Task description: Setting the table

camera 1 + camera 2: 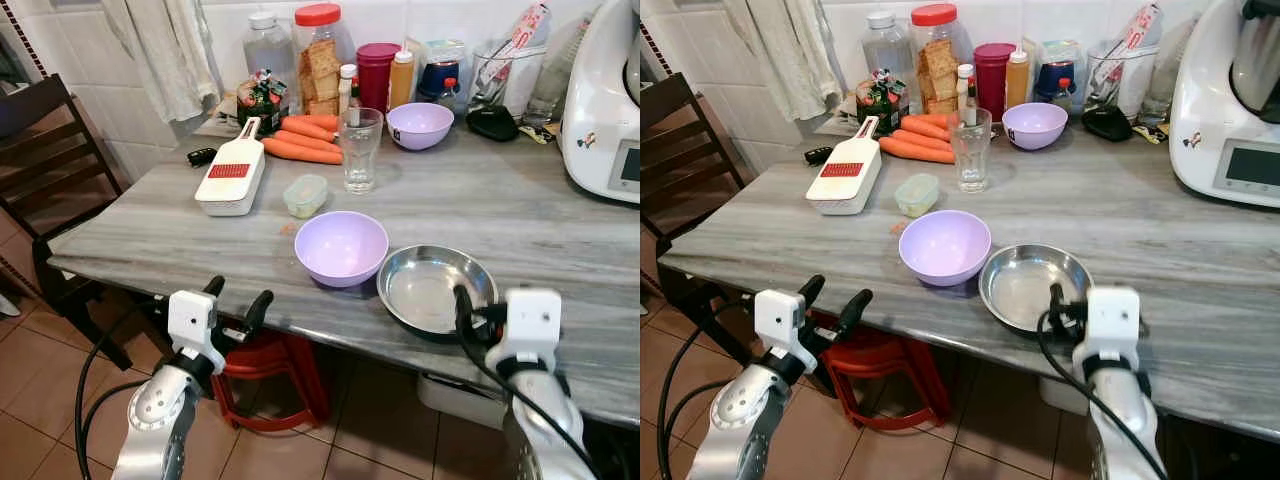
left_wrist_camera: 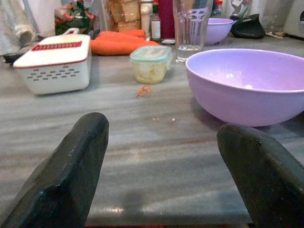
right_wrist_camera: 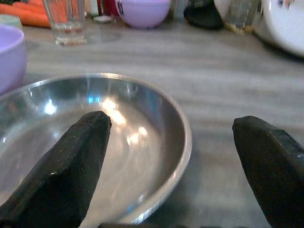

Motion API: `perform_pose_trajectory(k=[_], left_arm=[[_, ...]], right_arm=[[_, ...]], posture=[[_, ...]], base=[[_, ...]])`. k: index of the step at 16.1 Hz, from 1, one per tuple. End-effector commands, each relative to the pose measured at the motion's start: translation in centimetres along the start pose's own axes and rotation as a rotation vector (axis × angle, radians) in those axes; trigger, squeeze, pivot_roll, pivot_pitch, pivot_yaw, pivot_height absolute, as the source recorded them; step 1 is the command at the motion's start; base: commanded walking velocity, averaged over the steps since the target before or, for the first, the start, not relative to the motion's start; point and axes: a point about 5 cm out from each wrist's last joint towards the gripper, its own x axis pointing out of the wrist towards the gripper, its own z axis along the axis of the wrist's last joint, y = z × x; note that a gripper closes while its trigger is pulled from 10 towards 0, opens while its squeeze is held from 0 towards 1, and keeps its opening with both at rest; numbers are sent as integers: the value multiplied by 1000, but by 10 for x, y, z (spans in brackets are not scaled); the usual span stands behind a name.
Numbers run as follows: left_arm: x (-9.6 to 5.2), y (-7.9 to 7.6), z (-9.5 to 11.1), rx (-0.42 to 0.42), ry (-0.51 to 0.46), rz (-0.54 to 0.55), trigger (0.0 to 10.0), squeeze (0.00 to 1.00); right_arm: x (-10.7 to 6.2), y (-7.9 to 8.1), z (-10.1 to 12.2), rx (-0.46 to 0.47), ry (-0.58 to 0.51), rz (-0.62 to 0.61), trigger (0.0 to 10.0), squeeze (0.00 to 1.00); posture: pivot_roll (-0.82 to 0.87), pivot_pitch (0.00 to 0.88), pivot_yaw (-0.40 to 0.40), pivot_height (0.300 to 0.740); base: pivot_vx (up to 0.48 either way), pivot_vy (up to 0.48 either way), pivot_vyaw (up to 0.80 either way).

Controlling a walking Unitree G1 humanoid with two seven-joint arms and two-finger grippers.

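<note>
Our right gripper (image 1: 462, 303), fingers spread, sits at the steel plate (image 1: 435, 287)'s near rim — nearer than the left gripper (image 1: 238, 297), likewise spread.

Both eye views look down and forward from above the near edge of the grey marble-patterned table (image 1: 520, 215). Left wrist view sits low at table height, facing the near lilac plastic bowl (image 2: 247, 83). Right wrist view sits close over the shallow steel dish (image 3: 142, 142). All views but the left wrist's share both.
</note>
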Motion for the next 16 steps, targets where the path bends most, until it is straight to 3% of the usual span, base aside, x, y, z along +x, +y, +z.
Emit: perform_pose_trajectory(k=[1,4,5,7,10,15,16], left_arm=[[-2,3,2,14,-3,21,10000,0],[1,-3,2,5,3,25,10000,0],[-1,-3,4,2,5,17,10000,0],[-4,-3,5,9,13,31,10000,0],[-4,8,15,85,-7,103,10000,0],[1,19,16,72,12,239,10000,0],[3,16,15,85,13,226,10000,0]], right_arm=[[-1,1,3,26,-15,-1,10000,0],[-2,1,9,57,-72,19,10000,0],[-3,-2,14,11,-125,-1,10000,0],[-9,-3,13,44,-105,23,10000,0],[-13,7,19,69,-132,16,10000,0],[-4,24,28,81,-156,64,10000,0],[0,23,26,60,-135,67,10000,0]], posture=[[-122,0,98,740],[-127,0,106,740],[-126,0,112,740],[-122,0,123,740],[-113,0,117,740],[-87,0,116,740],[-83,0,115,740]], base=[[0,0,0],[0,0,0],[0,0,0],[0,0,0],[0,0,0],[0,0,0],[0,0,0]])
